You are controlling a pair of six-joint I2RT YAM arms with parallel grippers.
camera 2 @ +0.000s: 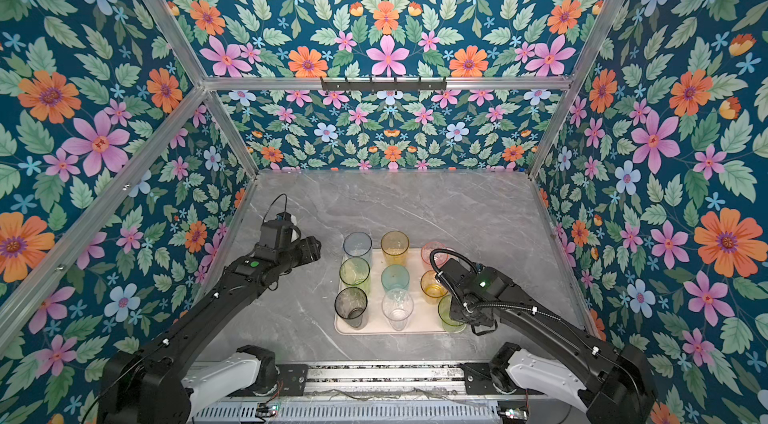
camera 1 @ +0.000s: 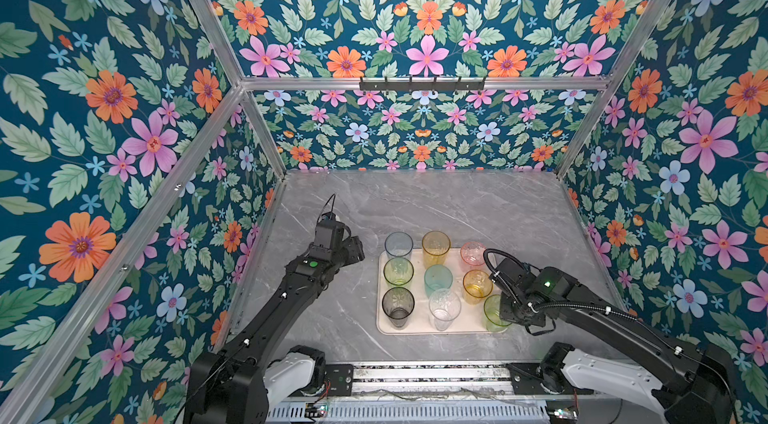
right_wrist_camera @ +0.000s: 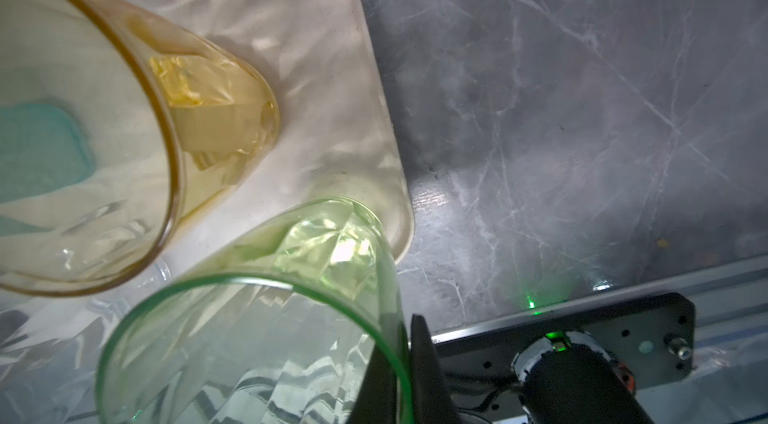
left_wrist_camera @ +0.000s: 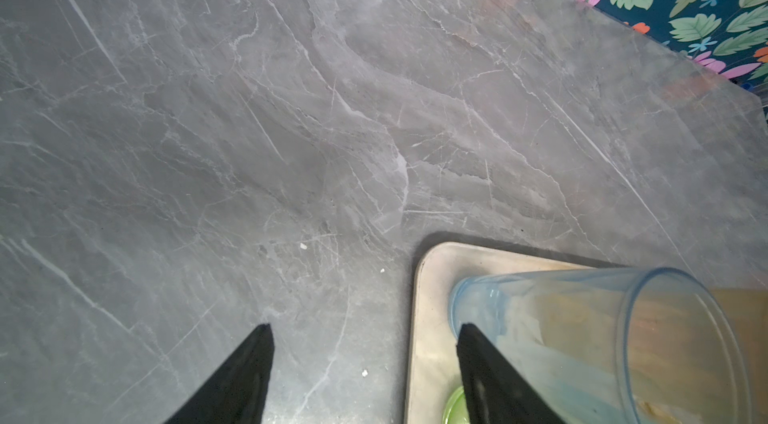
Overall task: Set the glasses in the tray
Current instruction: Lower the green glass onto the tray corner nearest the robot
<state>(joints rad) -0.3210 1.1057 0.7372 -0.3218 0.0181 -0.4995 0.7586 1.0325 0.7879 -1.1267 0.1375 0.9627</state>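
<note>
The right end effector (right_wrist_camera: pixel 405 332) is clenched on the thin rim of the green glass (right_wrist_camera: pixel 266 343), which looks light, stiff and slippery and may swivel, while the left end effector (left_wrist_camera: pixel 365 328) gapes empty.

Item 1: grey marble-veined tabletop (left_wrist_camera: pixel 249 131), spread beneath the left pincer (left_wrist_camera: pixel 365 328).
Item 2: white crumbs (left_wrist_camera: pixel 303 246) (three, tiny), on it between and just ahead of that pincer's tips.
Item 3: floral wallpaper (camera 1: pixel 428 27), far beyond it.
Item 4: black hook rail (camera 1: pixel 422 84), high up on the aluminium crossbar (camera 1: pixel 291 83).

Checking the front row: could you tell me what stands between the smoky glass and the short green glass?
The clear glass stands there, in both top views.
</note>
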